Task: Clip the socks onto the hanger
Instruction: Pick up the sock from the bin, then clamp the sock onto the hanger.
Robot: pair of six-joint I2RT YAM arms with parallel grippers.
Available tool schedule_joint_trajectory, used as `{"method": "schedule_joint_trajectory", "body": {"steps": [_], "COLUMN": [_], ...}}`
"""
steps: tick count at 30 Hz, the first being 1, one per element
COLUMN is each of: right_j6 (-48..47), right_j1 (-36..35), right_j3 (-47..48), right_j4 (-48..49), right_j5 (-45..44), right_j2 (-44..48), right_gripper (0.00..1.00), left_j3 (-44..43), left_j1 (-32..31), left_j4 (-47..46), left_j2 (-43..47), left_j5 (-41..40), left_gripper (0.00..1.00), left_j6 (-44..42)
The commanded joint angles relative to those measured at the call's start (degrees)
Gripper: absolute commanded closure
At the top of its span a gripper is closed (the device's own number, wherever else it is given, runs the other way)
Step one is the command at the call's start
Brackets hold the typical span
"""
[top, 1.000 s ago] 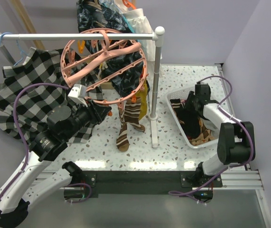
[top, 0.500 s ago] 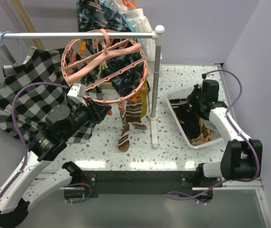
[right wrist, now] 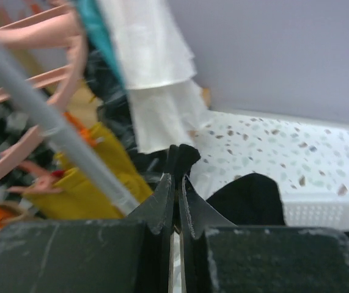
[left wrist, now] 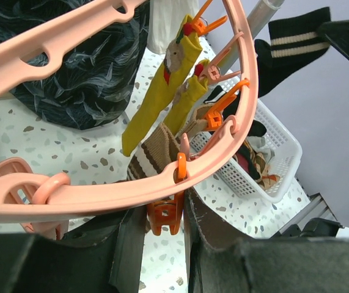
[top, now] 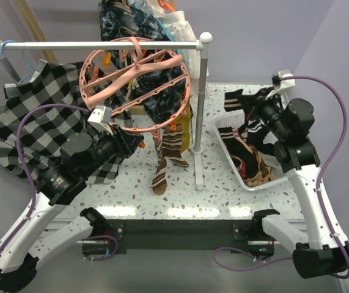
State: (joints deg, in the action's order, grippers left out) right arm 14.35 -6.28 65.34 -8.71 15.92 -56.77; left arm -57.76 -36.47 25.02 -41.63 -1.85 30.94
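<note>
The pink hanger (top: 134,79) hangs from the white rail (top: 101,46). Two mustard socks (left wrist: 162,91) and a brown striped sock (top: 168,149) hang from its clips. My left gripper (top: 139,141) is under the ring (left wrist: 247,79), its jaws closed on an orange clip (left wrist: 165,217). My right gripper (top: 261,111) is shut on a black sock with cream stripes (top: 235,101), held in the air above the basket's far end. In the right wrist view the sock's edge (right wrist: 183,155) sticks out between the closed fingertips (right wrist: 179,177).
A white basket (top: 223,131) at right holds more socks, patterned and black. The rail's upright pole (top: 200,122) stands between hanger and basket. The checkered shirt (top: 33,116) hangs at left. Dark and white clothes (top: 137,24) hang behind the rail.
My right arm has risen out of the basket, lifting the black striped sock up and towards the back. The left arm and the hanger have stayed put.
</note>
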Motion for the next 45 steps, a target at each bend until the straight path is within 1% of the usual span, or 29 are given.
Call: {"method": "schedule_joint_trajectory", "body": {"steps": [1,4,6,7,8,9,11,12,13,14,15,19,20,21,22,23,24,26,27,31,33,36,45], "right_j6": [-7.1,-8.5,-8.9,-8.8,-8.8,-8.9,-9.9,-10.2,-10.7,-11.5,-12.2,-17.1,-19.9,-21.5,-23.4,-27.8,-30.0,-35.3,-37.0,-44.4,-45.9,-48.0,-48.5], "right_j1": [-12.1,-19.4,-22.7,-26.0,-27.9,-32.0,-36.8,-41.9,-44.6,-47.1,-51.8,-61.8,-63.5,-67.1,-68.8,-70.3,-72.8,-74.5,-75.6,-76.9,-77.0,-77.1,-77.1], "right_j3": [2.0,0.8,-0.4,-1.7,-2.2,-2.7,-4.0,-4.5,-4.8,-4.8,-4.9,-5.9,-5.8,-5.7,-5.8,-6.1,-6.9,-7.8,-8.8,-10.3,-10.2,-9.6,-8.6], "right_j4": [-2.4,-4.7,-4.9,-4.7,-4.7,-4.7,-4.6,-4.4,-3.9,-3.4,-3.2,2.9,4.0,6.1,7.8,9.8,14.0,18.6,23.6,32.7,35.8,37.7,37.0], "right_j5": [3.1,1.0,0.3,-0.9,-1.3,-2.1,-6.8,-8.3,-10.0,-14.2,-15.8,-29.3,-35.0,-38.0,-41.2,-44.6,-49.4,-54.0,-57.5,-61.4,-62.2,-62.4,-56.6], "right_j2": [3.9,5.6,6.4,6.7,6.8,6.5,5.6,4.9,4.3,2.6,1.8,-2.2,-3.2,-5.3,-6.2,-7.0,-8.8,-10.2,-10.7,-14.0,-14.9,-16.1,-18.1], "right_gripper": [1.00,1.00,1.00,1.00,1.00,1.00,1.00,1.00,1.00,1.00,1.00,1.00,1.00,1.00,1.00,1.00,1.00,1.00,1.00,1.00,1.00,1.00,1.00], "left_j3": [-3.0,-3.7,-4.1,-4.4,-4.5,-4.5,-4.6,-4.6,-4.6,-4.6,-4.6,-5.0,-5.0,-5.0,-5.0,-5.0,-5.0,-5.0,-5.1,-5.3,-5.5,-5.7,-6.8], "left_j1": [0.0,0.1,0.1,0.1,0.0,0.0,0.0,0.0,0.0,0.1,0.1,0.0,0.0,0.0,0.0,0.0,0.0,0.0,0.0,0.0,0.0,0.0,0.0], "left_j4": [-1.6,-0.2,0.6,0.8,1.1,1.4,2.0,2.2,2.4,2.5,2.6,3.0,3.2,3.2,3.3,3.4,3.4,3.5,3.8,4.5,4.9,5.1,5.9], "left_j2": [-0.2,-0.6,-0.8,-0.7,-0.8,-0.8,-0.9,-0.8,-0.9,-0.9,-1.0,-1.5,-1.9,-1.9,-2.0,-1.9,-2.0,-1.9,-1.9,-1.9,-2.0,-2.0,-2.8], "left_j5": [-1.6,-2.4,-2.7,-2.8,-3.0,-3.4,-3.9,-4.1,-4.1,-4.2,-4.1,-3.9,-3.8,-3.7,-3.7,-3.7,-3.8,-4.0,-4.1,-4.6,-4.8,-5.0,-5.4], "left_gripper": [1.00,1.00,1.00,1.00,1.00,1.00,1.00,1.00,1.00,1.00,1.00,1.00,1.00,1.00,1.00,1.00,1.00,1.00,1.00,1.00,1.00,1.00,1.00], "left_j6": [1.0,1.4,1.7,1.8,2.0,1.9,2.2,2.3,2.4,2.6,2.8,3.6,3.8,3.9,4.0,4.2,4.3,4.6,4.7,5.1,5.3,5.3,6.7]}}
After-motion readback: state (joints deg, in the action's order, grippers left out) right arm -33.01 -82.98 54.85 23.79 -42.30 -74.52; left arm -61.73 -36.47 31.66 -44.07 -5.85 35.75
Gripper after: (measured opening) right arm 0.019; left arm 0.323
